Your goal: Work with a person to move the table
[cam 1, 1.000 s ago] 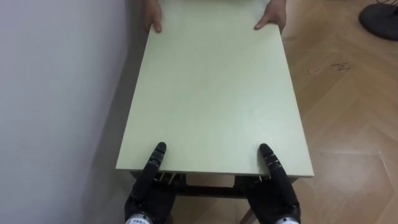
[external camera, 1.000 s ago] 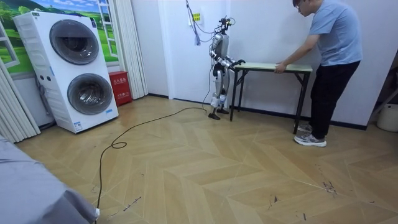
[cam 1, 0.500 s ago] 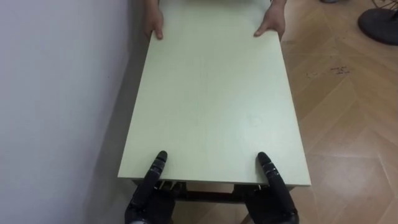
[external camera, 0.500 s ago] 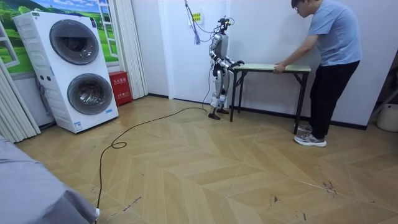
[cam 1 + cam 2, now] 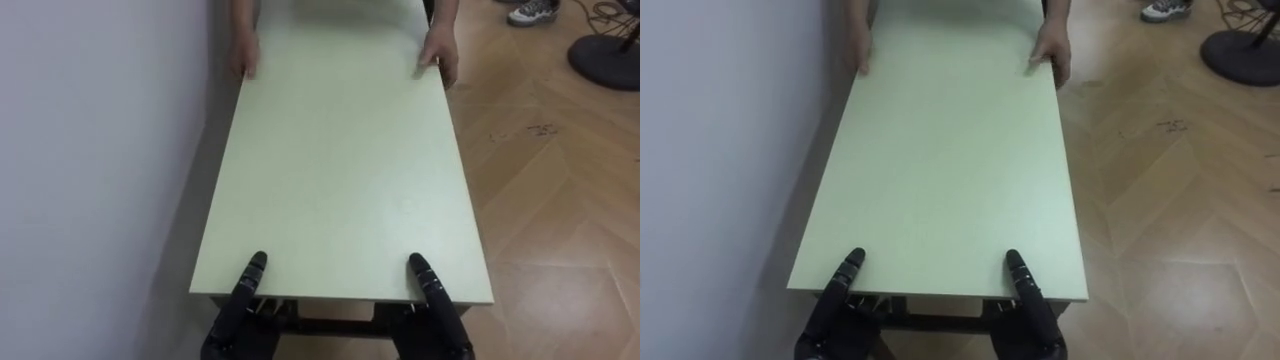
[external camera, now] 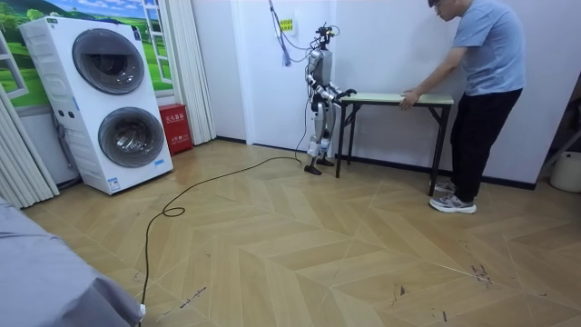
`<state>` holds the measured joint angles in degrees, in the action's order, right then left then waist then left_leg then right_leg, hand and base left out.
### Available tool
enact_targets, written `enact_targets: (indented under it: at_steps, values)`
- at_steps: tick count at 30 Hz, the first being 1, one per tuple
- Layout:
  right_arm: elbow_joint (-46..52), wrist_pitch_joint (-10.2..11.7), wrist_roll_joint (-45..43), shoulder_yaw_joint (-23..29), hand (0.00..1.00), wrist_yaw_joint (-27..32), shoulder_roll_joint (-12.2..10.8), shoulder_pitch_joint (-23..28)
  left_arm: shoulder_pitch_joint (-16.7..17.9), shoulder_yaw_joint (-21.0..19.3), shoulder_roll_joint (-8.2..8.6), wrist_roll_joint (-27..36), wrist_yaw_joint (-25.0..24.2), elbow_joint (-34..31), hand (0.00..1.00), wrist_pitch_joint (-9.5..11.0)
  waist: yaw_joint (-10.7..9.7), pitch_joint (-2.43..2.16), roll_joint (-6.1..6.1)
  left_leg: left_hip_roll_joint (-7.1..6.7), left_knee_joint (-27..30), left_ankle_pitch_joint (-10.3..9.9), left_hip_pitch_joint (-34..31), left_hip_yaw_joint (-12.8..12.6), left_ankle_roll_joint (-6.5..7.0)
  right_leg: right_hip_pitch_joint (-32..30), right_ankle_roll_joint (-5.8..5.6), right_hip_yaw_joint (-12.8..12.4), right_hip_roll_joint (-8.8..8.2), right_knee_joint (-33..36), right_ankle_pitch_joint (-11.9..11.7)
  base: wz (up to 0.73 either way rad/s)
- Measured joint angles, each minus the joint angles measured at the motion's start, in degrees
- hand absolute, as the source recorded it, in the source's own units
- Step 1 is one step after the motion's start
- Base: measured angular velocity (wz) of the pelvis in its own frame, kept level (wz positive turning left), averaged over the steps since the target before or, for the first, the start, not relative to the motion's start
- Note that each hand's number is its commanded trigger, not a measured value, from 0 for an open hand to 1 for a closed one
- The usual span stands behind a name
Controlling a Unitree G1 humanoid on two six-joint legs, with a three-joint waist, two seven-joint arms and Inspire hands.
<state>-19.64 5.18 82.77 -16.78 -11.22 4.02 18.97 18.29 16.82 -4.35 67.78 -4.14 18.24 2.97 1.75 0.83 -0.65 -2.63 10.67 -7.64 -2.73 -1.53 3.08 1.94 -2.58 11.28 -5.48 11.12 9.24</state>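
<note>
Along the table's (image 5: pixel 340 170) left side runs a white wall (image 5: pixel 90 150), almost touching it; wood floor (image 5: pixel 560 200) lies to its right. Well away from the table in the room view stand two stacked washers (image 6: pixel 109 100). At the far short end a person (image 6: pixel 486 91) leans over with a hand on each long side. We stand at the near short end.

The table is long and narrow, with a pale green worktop (image 5: pixel 950 150) on a dark frame, and nothing lies on it. In the room view its legs appear to reach the floor.

Our left hand (image 5: pixel 240 315) and right hand (image 5: pixel 435 320) each grip the near edge, one toward each corner. The thumbs lie flat on top and the fingers are tucked beneath, where we see little of them.

We judge the table stiff and fairly light for two carriers, but long enough to swing wide. The top looks smooth and likely slippery, so the load should sit on the fingers under the edge or on the frame rail, not under the thumbs. Holding the short ends near the corners should keep it level. The wall leaves little room on the left.

The worktop shows no writing. A yellow label (image 6: pixel 287 24) on the wall above us and a red box (image 6: pixel 175 127) beside the washers carry print too small to read.
</note>
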Motion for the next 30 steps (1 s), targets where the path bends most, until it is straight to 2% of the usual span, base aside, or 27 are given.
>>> enact_targets:
  at_steps: [1, 2, 3, 4, 5, 6, 9, 14, 17, 23, 30]
  values:
    - [-0.3, -0.2, 0.0, 0.1, 1.00, 0.0, -0.1, -0.1, -0.2, -0.2, 0.29, -0.1, -0.2, 0.7, 1.00, 0.0, 0.0, -0.03, -0.07, 0.03, 0.0, 0.0, 0.3, 0.1, -0.07, 0.4, 0.08, 0.0, 0.09, -0.4, -0.1, 0.00]
    - [-0.5, -0.3, 0.0, 0.1, 0.94, 0.0, -0.1, -0.2, -0.4, -0.4, 0.48, -0.4, -0.4, 1.0, 1.00, 0.0, 0.0, -0.02, -0.05, 0.05, 0.0, -0.1, 0.4, 0.1, -0.09, 0.6, 0.08, 0.1, 0.13, -0.4, -0.1, 0.00]
    - [-0.6, -0.3, 0.0, 0.1, 0.76, 0.0, -0.1, -0.3, -0.5, -0.5, 0.52, -0.6, -0.4, 1.1, 1.00, 0.0, 0.0, 0.00, 0.00, 0.06, 0.0, -0.1, 0.4, 0.2, -0.10, 0.6, 0.08, 0.1, 0.15, -0.4, -0.1, 0.00]
    - [-0.6, -0.4, 0.0, 0.1, 0.57, -0.1, -0.1, -0.3, -0.4, -0.7, 0.64, -0.9, -0.6, 1.1, 0.94, 0.0, 0.0, 0.04, 0.06, 0.10, 0.0, -0.1, 0.4, 0.2, -0.11, 0.6, 0.08, 0.1, 0.19, -0.4, -0.1, 0.00]
    - [-0.6, -0.4, 0.0, 0.1, 0.20, -0.2, -0.1, -0.2, -0.3, -0.9, 0.74, -1.0, -0.7, 1.1, 0.51, 0.0, 0.0, 0.04, 0.07, 0.11, 0.0, -0.1, 0.4, 0.2, -0.12, 0.6, 0.09, 0.1, 0.21, -0.4, -0.1, 0.00]
    - [-0.7, -0.4, -0.1, 0.2, 0.00, -0.3, -0.1, -0.2, -0.3, -1.0, 0.81, -1.1, -1.0, 1.4, 0.00, 0.0, 0.0, 0.05, 0.05, 0.12, 0.0, -0.1, 0.4, 0.2, -0.12, 0.6, 0.09, 0.1, 0.22, -0.5, -0.1, 0.00]
    - [-2.3, -1.3, -0.7, 0.7, 0.00, -2.1, -0.3, -0.6, -0.6, -2.0, 0.93, -1.6, -2.8, 3.3, 0.00, 0.2, 0.1, 0.06, 0.05, 0.13, 0.0, -0.1, 0.5, 0.2, -0.15, 0.8, 0.09, 0.1, 0.27, -0.5, -0.1, 0.00]
    - [-8.2, -1.7, -10.9, 1.1, 0.00, -4.6, 1.2, -3.1, -2.3, -2.4, -0.43, -14.4, -6.4, 7.9, 0.00, 0.6, 0.1, 0.09, 0.03, 0.25, 0.1, -0.1, 0.7, 0.2, -0.20, 0.9, 0.21, 0.1, 0.38, -0.6, -0.1, 0.00]
    - [-10.1, -1.7, -12.7, 1.2, 0.00, -5.2, 1.6, -3.8, -2.8, -2.7, -0.63, -16.8, -7.6, 10.2, 0.00, 1.1, 0.1, 0.12, 0.13, 0.35, 0.0, -0.2, 1.2, 0.2, -0.38, 1.2, 0.21, 0.0, 0.50, -0.6, -0.1, 0.00]
    - [-11.3, -2.3, -12.9, 1.2, 0.00, -6.6, 2.2, -3.9, -3.5, -3.3, -0.86, -17.6, -9.5, 12.2, 0.00, 1.4, 0.2, -0.34, 0.09, 0.37, 0.1, -0.2, 1.2, -0.1, -0.38, 1.2, 0.34, -0.1, 0.59, -1.6, -0.2, -0.01]
    - [-12.3, -2.4, -13.0, 1.2, 0.00, -8.6, 2.4, -3.7, -3.5, -3.6, -0.86, -18.5, -11.6, 13.8, 0.00, 2.6, 0.2, -0.35, 0.36, 0.35, 0.1, -0.2, 1.4, -0.2, -0.38, 2.1, 0.37, 0.0, 0.60, -2.3, -0.2, -0.01]
